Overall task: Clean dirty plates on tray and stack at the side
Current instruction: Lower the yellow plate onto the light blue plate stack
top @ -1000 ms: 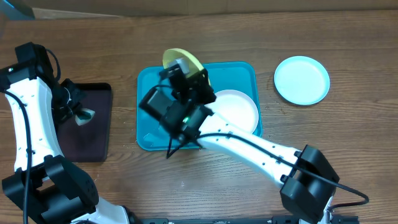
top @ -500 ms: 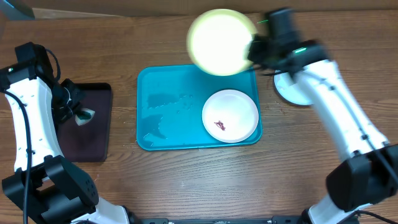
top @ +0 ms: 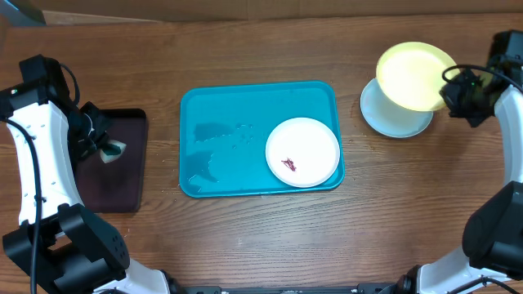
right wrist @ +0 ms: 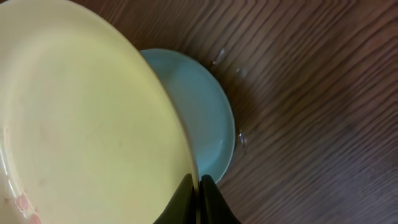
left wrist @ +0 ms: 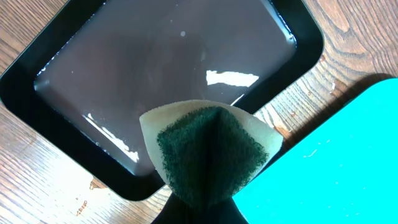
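Note:
My right gripper [top: 448, 88] is shut on the rim of the yellow-green plate [top: 415, 75] and holds it tilted just above the pale mint-blue plate [top: 391, 119] lying on the table at the right. In the right wrist view the fingers [right wrist: 184, 194] pinch the yellow-green plate [right wrist: 81, 124] over the mint-blue one [right wrist: 202, 106]. The white plate [top: 302, 152] with a small dark smear lies on the right part of the turquoise tray [top: 221, 122]. My left gripper [top: 98, 147] is shut on a green-and-cream sponge [left wrist: 208, 152] above the black tray [left wrist: 155, 68].
The black tray [top: 114, 175] holds shallow water and stands left of the turquoise tray. The turquoise tray's left half is wet. Bare wooden table [top: 270, 237] runs along the front, and a corner of the turquoise tray [left wrist: 348, 162] shows in the left wrist view.
My right arm has swung the yellow-green plate from the tray's back edge to the right, over the mint-blue plate. The left arm and sponge have not moved.

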Motion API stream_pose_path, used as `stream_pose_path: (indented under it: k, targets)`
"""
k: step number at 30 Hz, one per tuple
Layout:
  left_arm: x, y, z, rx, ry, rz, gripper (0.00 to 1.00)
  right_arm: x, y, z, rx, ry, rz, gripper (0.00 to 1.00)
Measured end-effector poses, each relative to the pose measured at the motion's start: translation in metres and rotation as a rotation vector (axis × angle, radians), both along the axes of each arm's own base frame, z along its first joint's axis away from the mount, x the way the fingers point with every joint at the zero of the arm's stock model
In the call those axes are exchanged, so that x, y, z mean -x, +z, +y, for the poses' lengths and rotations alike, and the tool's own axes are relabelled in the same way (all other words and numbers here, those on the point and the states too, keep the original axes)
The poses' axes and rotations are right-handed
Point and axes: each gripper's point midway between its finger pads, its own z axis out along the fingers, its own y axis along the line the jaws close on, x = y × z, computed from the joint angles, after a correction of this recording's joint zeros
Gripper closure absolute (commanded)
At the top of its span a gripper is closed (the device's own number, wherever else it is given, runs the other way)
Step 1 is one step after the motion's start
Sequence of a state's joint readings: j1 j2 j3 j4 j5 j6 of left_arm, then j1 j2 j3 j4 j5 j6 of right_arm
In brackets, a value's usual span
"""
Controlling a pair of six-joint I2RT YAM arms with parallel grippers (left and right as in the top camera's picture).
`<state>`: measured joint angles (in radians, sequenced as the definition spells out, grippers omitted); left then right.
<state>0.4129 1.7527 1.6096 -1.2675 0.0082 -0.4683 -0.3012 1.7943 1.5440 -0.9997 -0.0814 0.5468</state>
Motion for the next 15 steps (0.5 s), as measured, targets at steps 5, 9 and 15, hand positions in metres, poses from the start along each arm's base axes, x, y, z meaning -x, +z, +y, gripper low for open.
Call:
stream_pose_path:
  k: [5,9,15]
  targets:
    - [0.0,0.0,0.0,0.001,0.0,-0.001,0.96,-0.004,-0.017,-0.003,0.05,-0.004,-0.01,0.96]
    - [0.0,0.0,-0.001,0.003,-0.001,-0.002,0.96,0.001,-0.034,0.0,0.062,0.0,0.011,0.91]
    - [-0.001,0.0,-0.001,0.003,-0.001,-0.003,0.96,0.004,-0.045,0.001,0.061,-0.007,0.017,0.5]
